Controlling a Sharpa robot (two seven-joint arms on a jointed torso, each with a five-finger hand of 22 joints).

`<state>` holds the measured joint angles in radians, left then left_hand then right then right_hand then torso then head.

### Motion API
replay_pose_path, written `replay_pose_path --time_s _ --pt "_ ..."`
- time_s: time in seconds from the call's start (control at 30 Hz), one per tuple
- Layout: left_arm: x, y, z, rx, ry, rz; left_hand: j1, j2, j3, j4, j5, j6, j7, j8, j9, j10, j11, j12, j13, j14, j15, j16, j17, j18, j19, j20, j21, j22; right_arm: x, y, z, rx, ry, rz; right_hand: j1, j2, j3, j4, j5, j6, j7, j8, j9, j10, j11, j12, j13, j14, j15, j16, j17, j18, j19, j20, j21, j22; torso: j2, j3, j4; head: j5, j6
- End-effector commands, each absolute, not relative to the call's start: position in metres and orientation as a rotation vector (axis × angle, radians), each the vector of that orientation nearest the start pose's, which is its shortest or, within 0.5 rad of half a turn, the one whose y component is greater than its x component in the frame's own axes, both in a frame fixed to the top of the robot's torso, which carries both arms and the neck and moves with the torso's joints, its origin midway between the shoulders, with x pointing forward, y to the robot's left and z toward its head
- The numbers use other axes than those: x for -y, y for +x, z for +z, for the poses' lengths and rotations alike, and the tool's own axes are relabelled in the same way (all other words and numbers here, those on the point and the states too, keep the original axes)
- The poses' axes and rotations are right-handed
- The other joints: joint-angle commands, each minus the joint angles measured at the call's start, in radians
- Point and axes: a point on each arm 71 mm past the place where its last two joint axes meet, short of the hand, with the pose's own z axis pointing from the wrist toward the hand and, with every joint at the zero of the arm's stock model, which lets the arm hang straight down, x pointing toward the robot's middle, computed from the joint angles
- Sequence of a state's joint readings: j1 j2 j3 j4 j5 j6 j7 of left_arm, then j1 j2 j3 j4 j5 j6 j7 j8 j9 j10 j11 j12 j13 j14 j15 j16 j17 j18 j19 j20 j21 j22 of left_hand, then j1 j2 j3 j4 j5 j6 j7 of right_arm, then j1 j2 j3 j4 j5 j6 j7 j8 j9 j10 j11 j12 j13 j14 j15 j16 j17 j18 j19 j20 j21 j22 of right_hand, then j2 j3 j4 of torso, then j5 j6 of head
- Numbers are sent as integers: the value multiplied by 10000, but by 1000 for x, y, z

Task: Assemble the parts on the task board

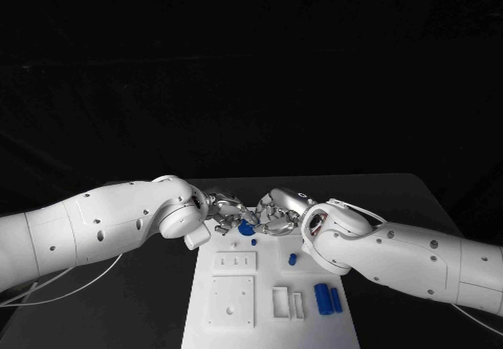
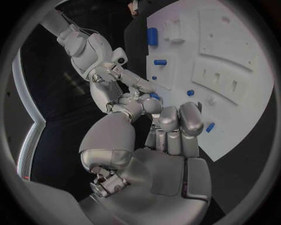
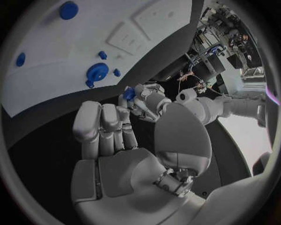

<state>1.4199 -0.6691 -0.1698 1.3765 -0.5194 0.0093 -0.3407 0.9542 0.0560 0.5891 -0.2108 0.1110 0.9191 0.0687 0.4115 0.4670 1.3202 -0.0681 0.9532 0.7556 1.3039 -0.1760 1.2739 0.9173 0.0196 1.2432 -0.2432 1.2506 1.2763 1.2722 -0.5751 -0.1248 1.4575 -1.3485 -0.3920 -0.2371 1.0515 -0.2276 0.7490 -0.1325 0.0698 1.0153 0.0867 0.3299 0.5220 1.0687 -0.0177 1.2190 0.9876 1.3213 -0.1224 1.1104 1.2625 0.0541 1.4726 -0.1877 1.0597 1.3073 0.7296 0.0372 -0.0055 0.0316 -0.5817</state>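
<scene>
A robotics lab: black-draped table [image 1: 419,196], white task board [image 1: 267,305], cluttered equipment racks [image 3: 225,28] behind

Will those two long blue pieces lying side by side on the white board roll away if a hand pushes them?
Probably. The long blue pieces look round like rods, lying flat on the smooth task board, so a sideways nudge could roll them. They look stiff, and likely light.

The right hand [image 3: 126,145] has its fingers curled in toward the palm, its thumb reaching forward to meet the fingertips of the left hand [image 3: 146,101]. A small blue part [image 3: 129,93] sits pinched where the two hands meet. Beyond them lies the white task board [image 3: 70,51], carrying a round blue gear-like part [image 3: 97,72], a blue disc [image 3: 68,10] and several smaller blue pieces.
</scene>
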Motion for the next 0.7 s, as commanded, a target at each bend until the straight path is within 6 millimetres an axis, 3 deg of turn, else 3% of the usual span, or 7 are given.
replay_pose_path --time_s 0.03,0.37,0.7 --pt "-156 520 -163 -22323 -5279 -9260 -118 -15 22 59 -90 983 -334 674 1178 23 -96 -52 22 11 -89 4 26 2217 -13 -120 51 -20 90 490 -181 -16815 -1236 7428 19 98 -55 -11 33 103 41 38 13 23 -25 -50 14 -6 -43 -31 3 2051 184 -197 -28 144 -1 -3 -4 -1 -21" --pt "-157 519 -163 -22374 -5256 -9315 -318 -125 49 167 -220 1250 -504 1114 2057 110 -253 -139 61 4 -222 45 66 2178 -85 -173 108 -63 92 492 -182 -16813 -1197 7356 16 107 -59 -15 37 101 42 33 12 20 -24 -53 18 -18 -42 -54 -8 2056 178 -197 -40 139 -3 1 0 7 -24" --pt "-157 519 -163 -22391 -5213 -9290 -383 -190 82 192 -316 1283 -576 1274 2775 182 -319 -226 104 -2 -274 74 88 2142 -127 -219 177 -112 95 493 -183 -16785 -1135 7300 9 126 -66 -19 46 101 43 28 10 16 -23 -59 24 -20 -41 -57 -5 2064 169 -196 -59 131 1 4 -6 6 -31"
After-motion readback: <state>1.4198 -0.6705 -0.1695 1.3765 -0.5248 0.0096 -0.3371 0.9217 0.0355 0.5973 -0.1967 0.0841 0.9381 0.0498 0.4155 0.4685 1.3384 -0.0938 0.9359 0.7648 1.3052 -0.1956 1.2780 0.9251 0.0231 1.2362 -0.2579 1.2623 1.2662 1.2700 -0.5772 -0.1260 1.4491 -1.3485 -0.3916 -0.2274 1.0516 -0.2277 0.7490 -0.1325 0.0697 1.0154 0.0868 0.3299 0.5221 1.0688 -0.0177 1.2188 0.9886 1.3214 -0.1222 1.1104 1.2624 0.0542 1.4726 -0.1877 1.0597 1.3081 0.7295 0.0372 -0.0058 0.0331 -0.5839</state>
